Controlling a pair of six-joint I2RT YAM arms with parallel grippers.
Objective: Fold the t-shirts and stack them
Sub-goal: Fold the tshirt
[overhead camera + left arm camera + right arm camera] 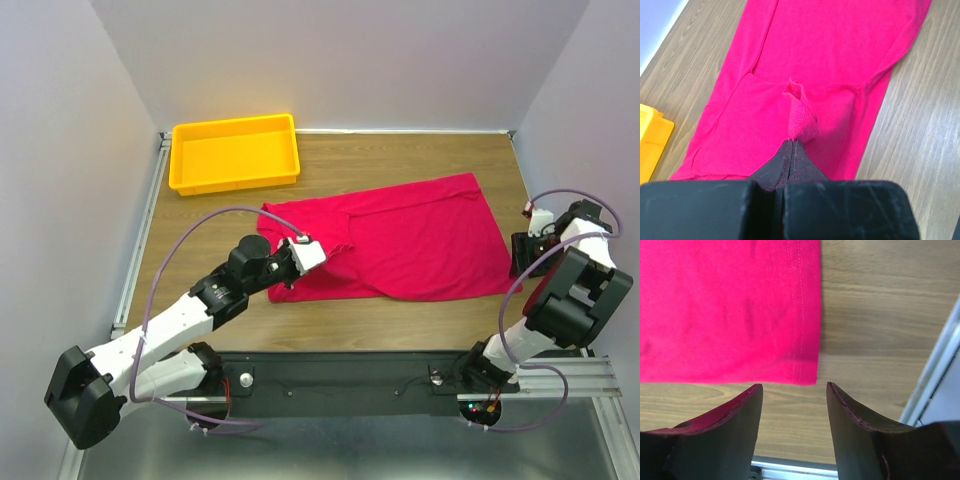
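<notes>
One crimson-pink t-shirt [420, 240] lies spread on the wooden table, with its left part partly doubled over. My left gripper [335, 258] is over that left part, shut on a small raised pinch of the cloth [802, 122] right at its tips [791, 142]. In the left wrist view the shirt [830, 60] stretches away from the pinch. My right gripper [520, 255] is at the shirt's near right corner. It [794, 385] stands open over bare wood, and the hemmed corner [805, 365] lies just beyond the fingertips, not between them.
A yellow plastic tray [235, 152] stands at the back left, its corner [652, 140] showing in the left wrist view. A metal rail [935, 375] runs along the table's right edge close to my right gripper. Walls close in the table on three sides.
</notes>
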